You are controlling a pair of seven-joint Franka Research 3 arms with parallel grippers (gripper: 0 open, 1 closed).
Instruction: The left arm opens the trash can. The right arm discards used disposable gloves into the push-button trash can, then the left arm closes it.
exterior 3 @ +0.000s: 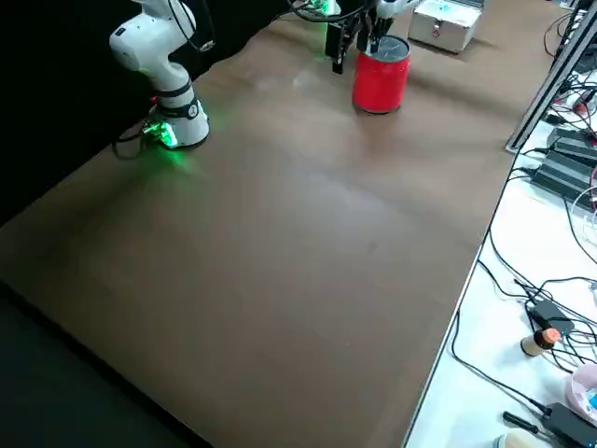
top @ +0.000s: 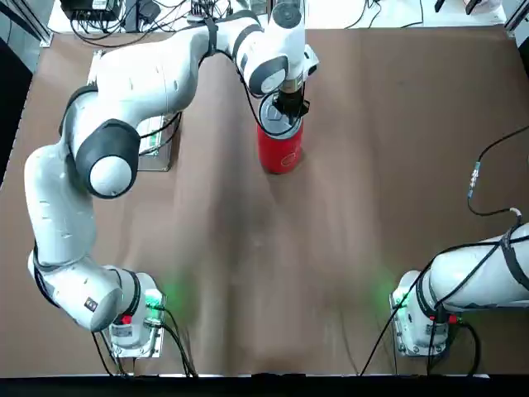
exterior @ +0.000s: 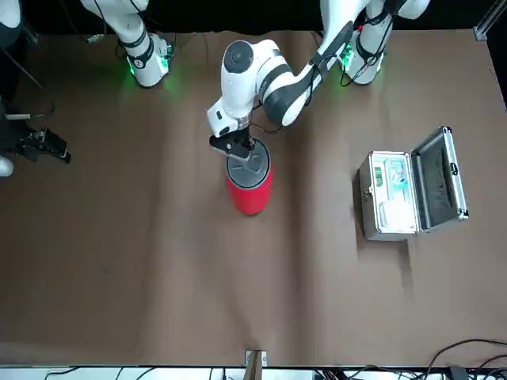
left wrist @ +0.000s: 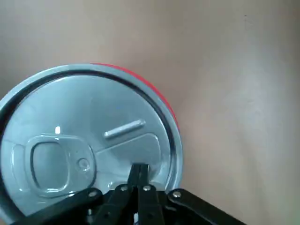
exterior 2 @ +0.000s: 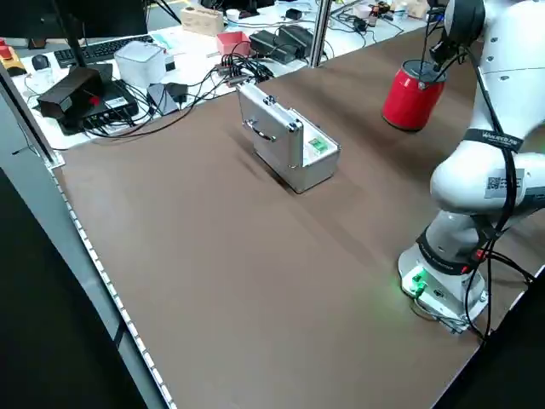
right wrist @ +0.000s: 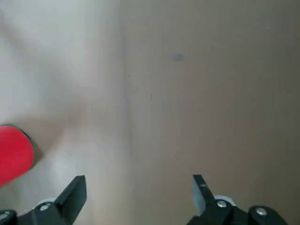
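Pincer [left wrist: 139,176] fingertips together over lid [left wrist: 84,140]

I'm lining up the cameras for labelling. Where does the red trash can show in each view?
Top: trash can, upper centre.
Front: centre, left of the silver box.
Left side: upper right.
Right side: top centre.
Left wrist: lid fills the left.
Right wrist: red edge, left.
Shared landmark: the left gripper over the lid.

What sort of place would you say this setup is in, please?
Probably a robotics lab: two white jointed robot arms bolted to a brown-covered table, and a side bench cluttered with black cables, power bricks and a keyboard.
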